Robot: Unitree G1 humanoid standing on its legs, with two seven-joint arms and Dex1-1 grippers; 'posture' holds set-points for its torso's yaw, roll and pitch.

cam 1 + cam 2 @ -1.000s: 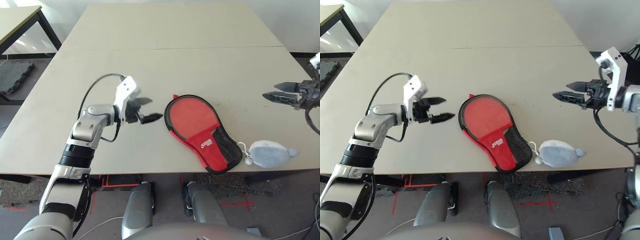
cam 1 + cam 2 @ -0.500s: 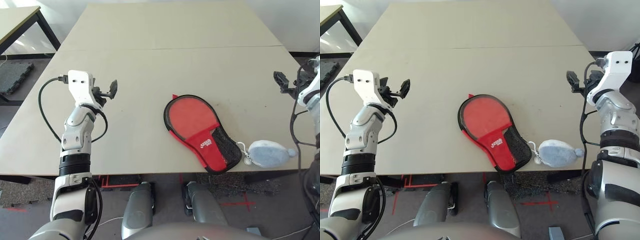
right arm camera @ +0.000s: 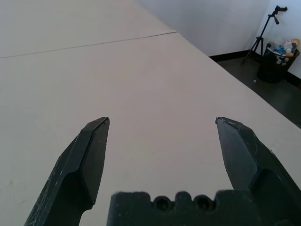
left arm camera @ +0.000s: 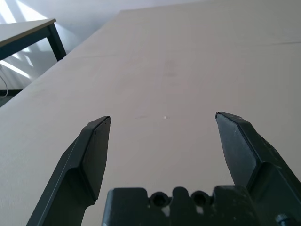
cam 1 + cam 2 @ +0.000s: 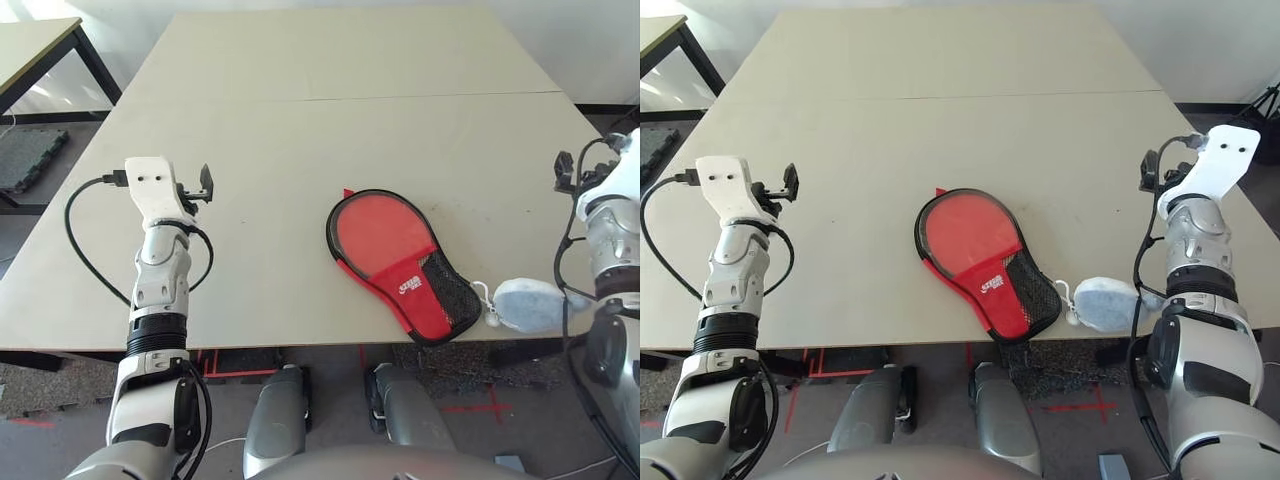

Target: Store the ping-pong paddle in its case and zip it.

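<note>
red fabric, paddle-shaped, black-edged along the zipper: the case (image 5: 398,267) is seen lying flat on the pale beige surface (image 5: 330,140), near its front edge, between the two arms. the round end of the case shows a smooth red face ringed by the black zipper line; the narrow end carries a red panel with a white logo and a black mesh pocket. whether that round red face is the rubber blade of the ping-pong paddle (image 5: 966,231) already seated inside, or a fabric panel, cannot be told; no wooden handle is visible. a small pale grey pouch (image 5: 527,304) lies just beside the narrow end, tied to it by a white cord.

the left pincer (image 4: 162,141) is released, jaws spread wide over bare surface, nothing between them. the right pincer (image 3: 162,141) is likewise released and empty. both are held well apart from the case, one to each side.

judgement: the paddle is probably stowed and zipping appears done or nearly done; closure of the zipper cannot be confirmed.
</note>
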